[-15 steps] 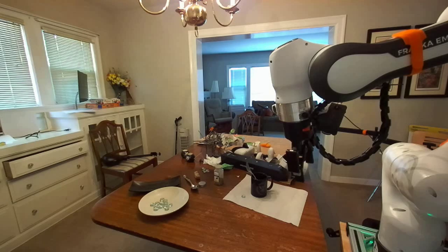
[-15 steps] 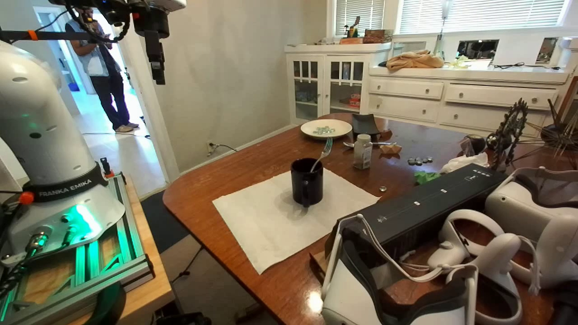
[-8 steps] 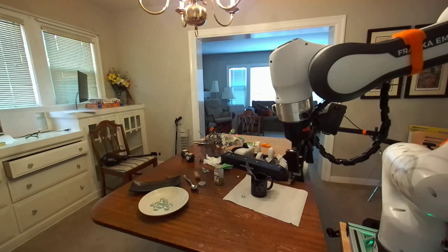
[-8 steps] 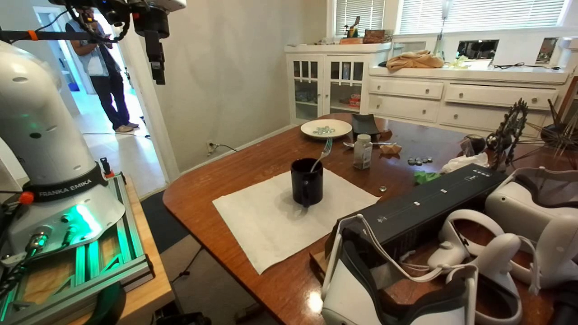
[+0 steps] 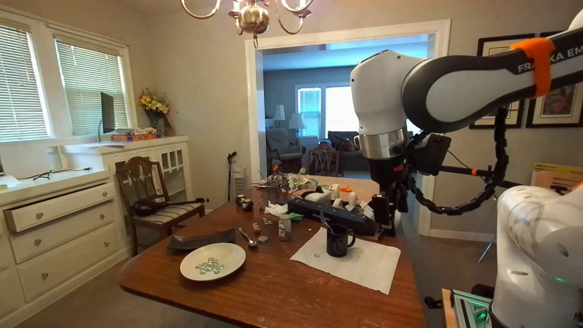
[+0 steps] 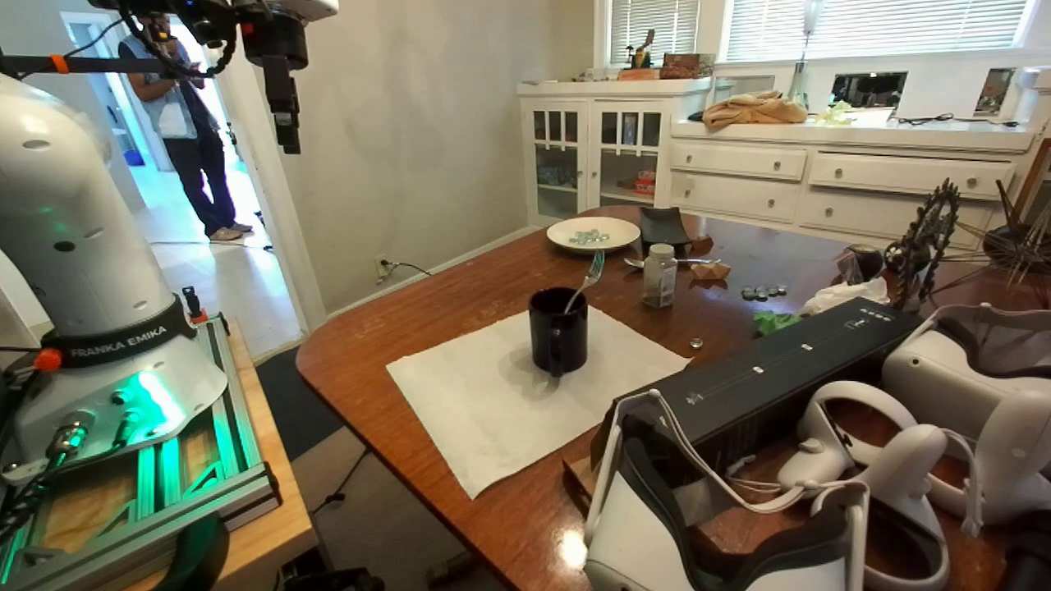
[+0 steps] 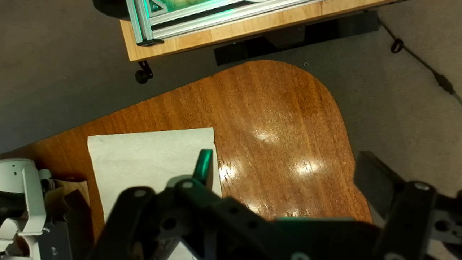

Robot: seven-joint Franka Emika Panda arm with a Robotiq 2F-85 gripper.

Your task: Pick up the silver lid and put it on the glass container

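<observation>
From where I stand, a black mug [image 5: 336, 243] is the middle of things: it sits upright on a white sheet [image 5: 375, 269] on the wooden table [image 5: 273, 294]. A fork [image 6: 593, 273] leans in it, tines up above the rim; the bottom of the mug is hidden from me.

Near the mug, just off the sheet, the small glass container [image 6: 659, 281] stands upright, and I can't make out what is inside. In an exterior view the silver lid [image 5: 263, 238] lies flat on the wood, close by the glass container, on the side away from the mug. A spoon [image 5: 253, 243] rests just beside the lid, a little farther from the mug again.

Well apart from the mug, past the spoon, is a pale plate [image 5: 234, 255] with a cluster of clear glass beads [image 5: 210, 265] in it. A dark dish [image 5: 202, 240] lies right next to the plate.

The gripper [image 7: 285, 159] hangs higher than the mug and well apart from it. Its fingers [image 7: 373, 180] are spread wide, released and touching nothing, with polished wood showing far below between them.
</observation>
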